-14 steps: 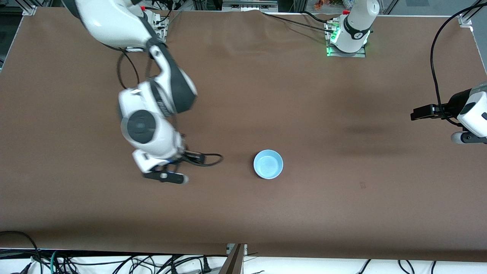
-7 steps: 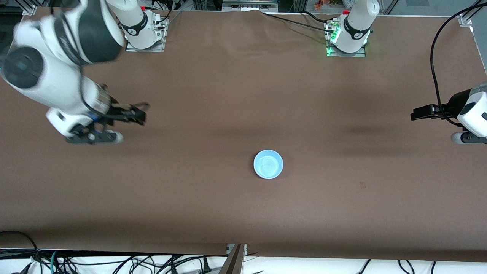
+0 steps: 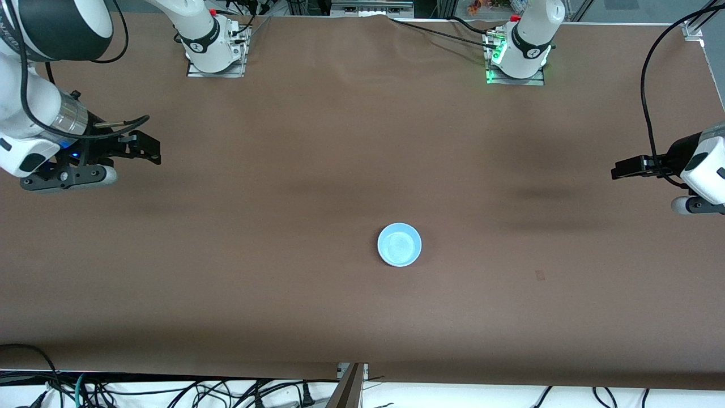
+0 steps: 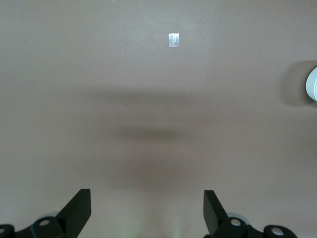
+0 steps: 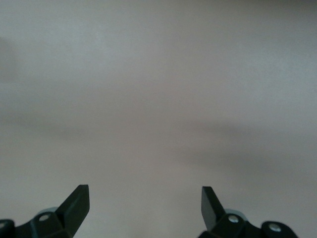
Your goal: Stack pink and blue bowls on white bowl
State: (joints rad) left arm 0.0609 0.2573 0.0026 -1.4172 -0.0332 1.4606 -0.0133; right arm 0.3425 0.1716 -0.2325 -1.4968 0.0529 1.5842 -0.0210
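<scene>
A light blue bowl (image 3: 399,244) stands upright in the middle of the brown table. No pink bowl and no white bowl shows apart from it; I cannot tell what lies under it. Its edge also shows in the left wrist view (image 4: 313,84). My right gripper (image 3: 67,177) hangs over bare table at the right arm's end, open and empty, as the right wrist view (image 5: 144,197) shows. My left gripper (image 3: 698,205) waits over bare table at the left arm's end, open and empty in the left wrist view (image 4: 147,199).
A small tape mark (image 3: 540,275) lies on the cloth toward the left arm's end and shows in the left wrist view (image 4: 173,39). Cables (image 3: 170,391) hang below the table's edge nearest the front camera.
My right arm has swung away from beside the blue bowl to the right arm's end of the table, gripper empty. The bowl and my left arm have not moved.
</scene>
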